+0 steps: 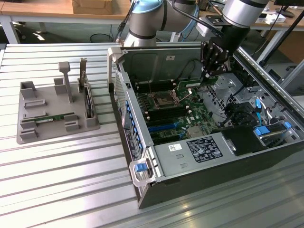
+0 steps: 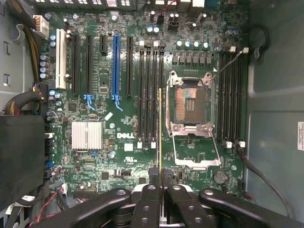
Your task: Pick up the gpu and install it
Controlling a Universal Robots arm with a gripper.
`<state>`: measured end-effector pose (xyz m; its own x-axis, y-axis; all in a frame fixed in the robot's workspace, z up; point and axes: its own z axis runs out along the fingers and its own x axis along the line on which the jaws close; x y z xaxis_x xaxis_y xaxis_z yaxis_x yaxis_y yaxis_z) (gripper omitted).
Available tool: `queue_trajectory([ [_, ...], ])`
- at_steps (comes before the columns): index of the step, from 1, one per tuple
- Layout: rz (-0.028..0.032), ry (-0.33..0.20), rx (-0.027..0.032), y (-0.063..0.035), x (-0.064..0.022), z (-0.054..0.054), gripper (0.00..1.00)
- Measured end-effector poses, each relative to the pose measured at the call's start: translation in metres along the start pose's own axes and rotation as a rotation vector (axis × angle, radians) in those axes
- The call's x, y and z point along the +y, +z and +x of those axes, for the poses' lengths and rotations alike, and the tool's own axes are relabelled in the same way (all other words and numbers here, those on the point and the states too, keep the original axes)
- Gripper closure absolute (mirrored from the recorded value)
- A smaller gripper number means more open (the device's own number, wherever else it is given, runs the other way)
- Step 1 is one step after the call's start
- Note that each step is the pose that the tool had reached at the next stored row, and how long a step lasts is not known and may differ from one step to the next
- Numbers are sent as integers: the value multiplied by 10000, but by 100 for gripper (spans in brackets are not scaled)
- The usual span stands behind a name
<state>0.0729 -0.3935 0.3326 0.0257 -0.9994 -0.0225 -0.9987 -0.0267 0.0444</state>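
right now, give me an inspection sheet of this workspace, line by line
surface: ribbed metal table carrying an open computer case
job's things: ram stick held edge-on over the motherboard, by the dark slots beside the cpu socket
clutter: grey tray with a green stick and a dark upright card
grippers: pincer shut on the ram stick, inside the case
cables: black cable by the case wall
surroundings: cardboard box on a desk behind
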Motion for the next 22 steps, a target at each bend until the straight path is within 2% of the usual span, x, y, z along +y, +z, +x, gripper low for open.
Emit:
queue_trajectory([
  [22,0,0,1,60,-3,1,88],
])
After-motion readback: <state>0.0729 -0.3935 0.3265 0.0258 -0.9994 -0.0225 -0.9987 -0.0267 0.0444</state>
